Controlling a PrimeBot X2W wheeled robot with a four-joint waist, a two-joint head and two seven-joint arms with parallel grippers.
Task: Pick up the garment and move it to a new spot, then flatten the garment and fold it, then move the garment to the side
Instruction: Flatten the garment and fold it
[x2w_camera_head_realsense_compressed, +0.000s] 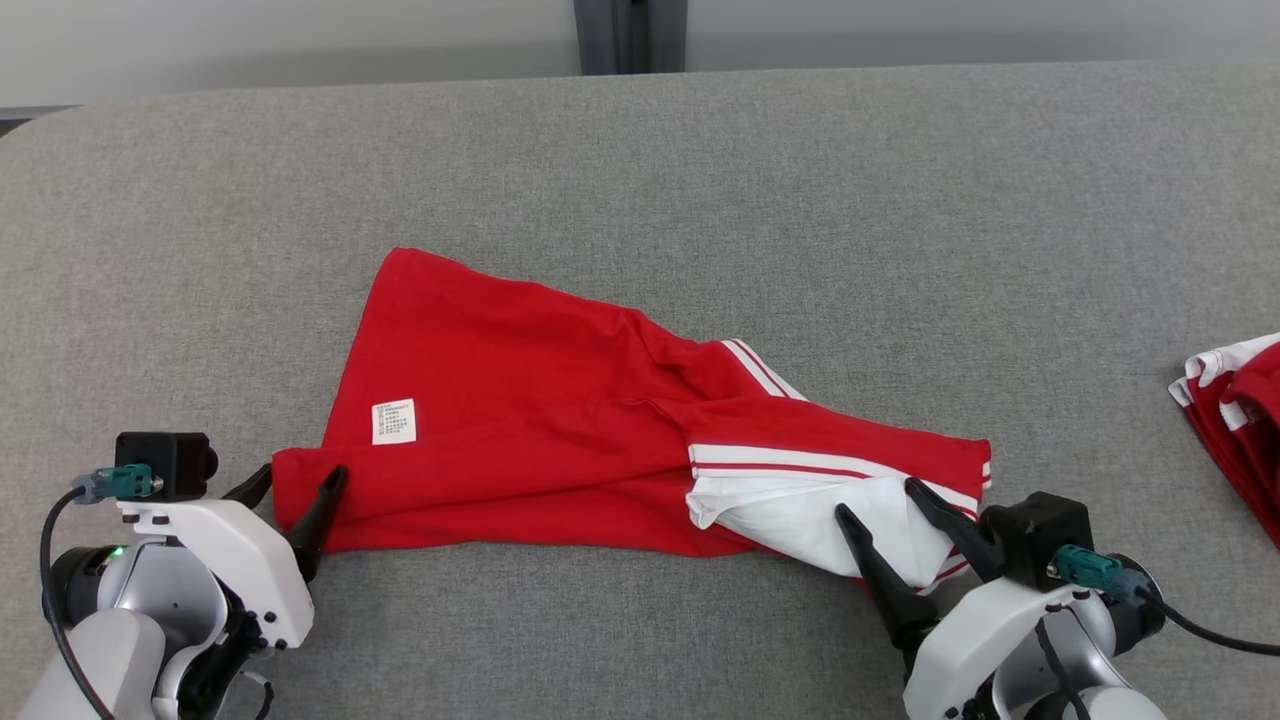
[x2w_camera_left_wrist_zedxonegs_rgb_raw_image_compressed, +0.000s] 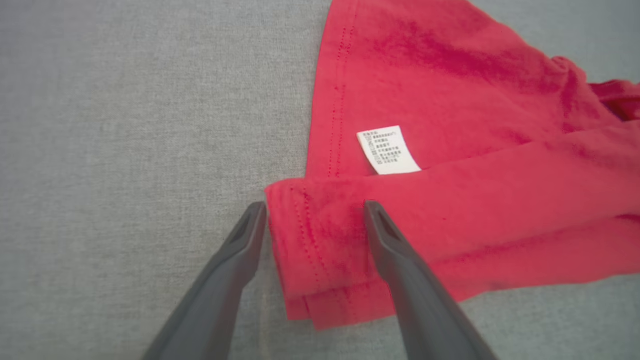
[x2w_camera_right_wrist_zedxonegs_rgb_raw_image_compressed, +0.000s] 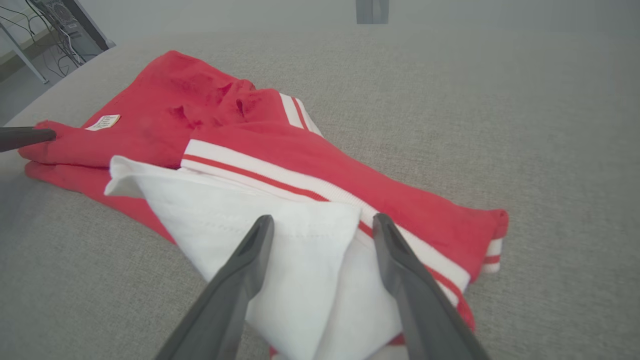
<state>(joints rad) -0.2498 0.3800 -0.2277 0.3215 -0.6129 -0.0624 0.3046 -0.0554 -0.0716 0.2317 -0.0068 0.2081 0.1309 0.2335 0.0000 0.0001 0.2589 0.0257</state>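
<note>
Though spread over the ends of the garment (x2w_camera_head_realsense_compressed: 520, 420), left gripper (x2w_camera_head_realsense_compressed: 305, 470) and right gripper (x2w_camera_head_realsense_compressed: 876, 497) — lower folds hidden, contact unclear.

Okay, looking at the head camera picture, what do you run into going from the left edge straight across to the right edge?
left gripper → white care label on the red garment → right gripper → second red-and-white garment at the right edge
</note>
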